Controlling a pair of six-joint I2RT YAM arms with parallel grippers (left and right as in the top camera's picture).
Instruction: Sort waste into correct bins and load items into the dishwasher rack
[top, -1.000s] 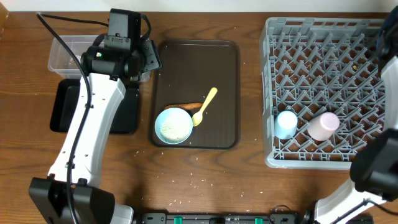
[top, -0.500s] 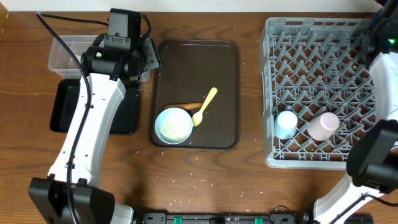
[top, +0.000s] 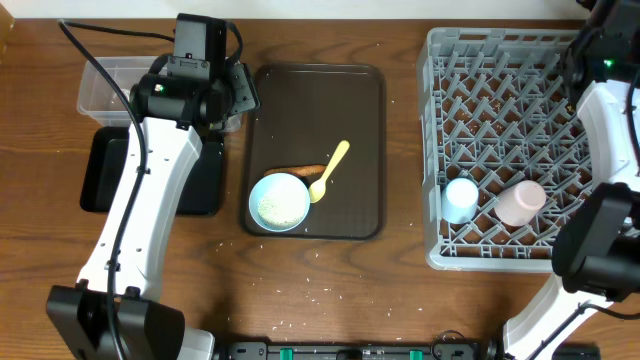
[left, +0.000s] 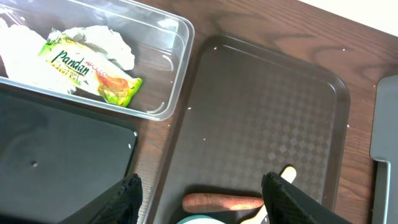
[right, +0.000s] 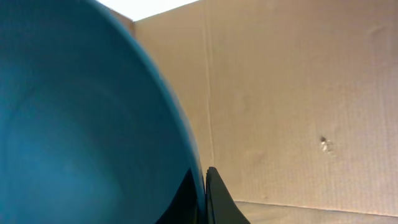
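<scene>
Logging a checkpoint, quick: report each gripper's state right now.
Left gripper: open, holding nothing.
Right gripper: shut on the rim of the dark blue plate.

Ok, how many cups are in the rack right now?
2: light blue cup and pale pink cup, side by side at the rack's near edge; the right arm may hide others.

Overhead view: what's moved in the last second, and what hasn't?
The right arm has swung leftward into frame over the rack's right edge, the right gripper shut on the dark blue plate. Nothing was grabbed or released. The left gripper, bowl, spoon, carrot, pink cup and blue cup stayed put.
</scene>
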